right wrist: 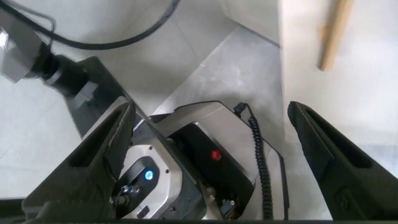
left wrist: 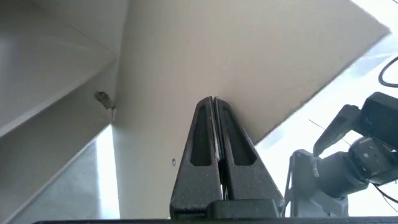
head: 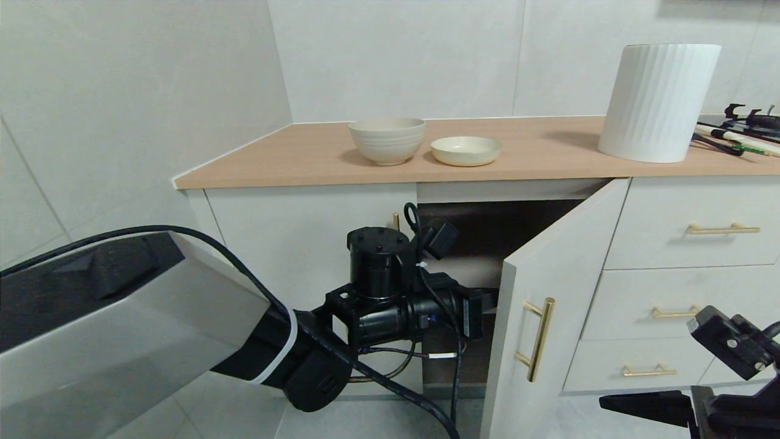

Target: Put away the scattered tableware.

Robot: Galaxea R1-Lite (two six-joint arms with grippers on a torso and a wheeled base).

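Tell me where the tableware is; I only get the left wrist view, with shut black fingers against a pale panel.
Observer: A ribbed cream bowl and a shallow cream dish stand side by side on the wooden countertop, untouched.
Operator: Is the cupboard open?
Observer: Yes, the white cabinet door with the brass handle, below them, stands open.
Operator: And the right gripper?
Observer: The right gripper is open and empty, low near that door.
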